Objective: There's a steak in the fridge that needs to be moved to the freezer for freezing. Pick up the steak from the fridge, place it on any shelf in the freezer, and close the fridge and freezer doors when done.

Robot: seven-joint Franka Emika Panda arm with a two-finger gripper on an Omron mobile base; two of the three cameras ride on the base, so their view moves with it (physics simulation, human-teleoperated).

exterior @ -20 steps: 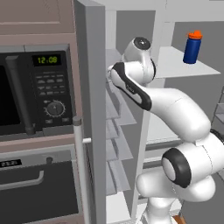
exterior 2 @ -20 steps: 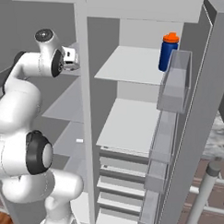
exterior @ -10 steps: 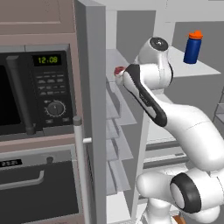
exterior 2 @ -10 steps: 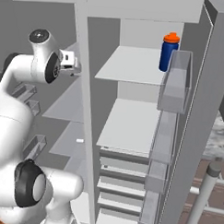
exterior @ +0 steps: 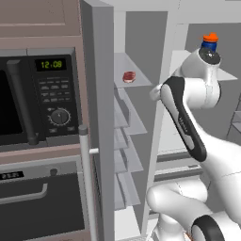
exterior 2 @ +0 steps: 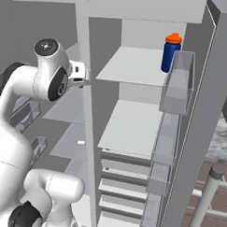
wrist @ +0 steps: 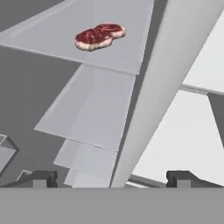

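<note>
The steak lies on the top freezer shelf, clear of its edges. The tool hangs open, empty, well apart, beside the divider post.

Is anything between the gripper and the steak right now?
Nothing visible stands between them. The steak lies alone on the freezer's top shelf, and the open gripper is apart from it, by the divider.

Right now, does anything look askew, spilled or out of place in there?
Nothing stands out. The steak lies flat on the top freezer shelf, and the blue bottle stands upright on the fridge's upper shelf. Both doors are open.
</note>
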